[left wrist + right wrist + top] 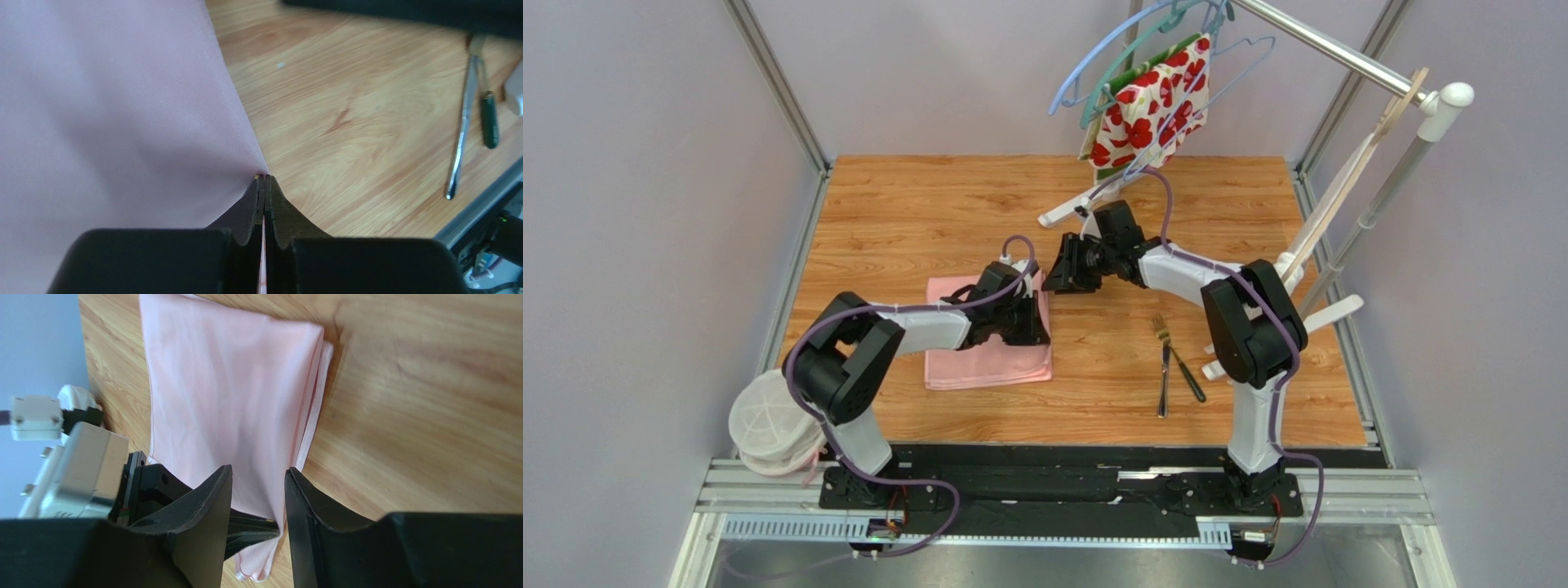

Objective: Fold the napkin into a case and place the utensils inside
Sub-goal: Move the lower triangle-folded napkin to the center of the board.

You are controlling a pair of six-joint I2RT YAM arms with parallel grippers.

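The napkin (pixel 983 355) is plain light pink, the surface (pixel 916 208) brown wood grain. The hanging cloth (pixel 1155 108) shows red flowers on white

A wood-grain tabletop (pixel 344 122) is seen spreading beyond and to the right of the left fingers (pixel 248 211), its pale boards lit evenly, with only soft shadows cast. The same boards are shown beyond and to the right of the right fingers (pixel 205 508); to their left a strip of grey-lilac wall (pixel 37 343) is seen. The table is enclosed by plain walls of that colour, joined at aluminium posts (pixel 775 80). Far beyond both pairs of fingers, a red-and-white floral cloth (pixel 1155 104) is hung from a metal rail (pixel 1320 43), which is carried by a white pole (pixel 1400 172). Behind the fingers, at the near edge, a slotted aluminium base (pixel 1075 496) is laid.
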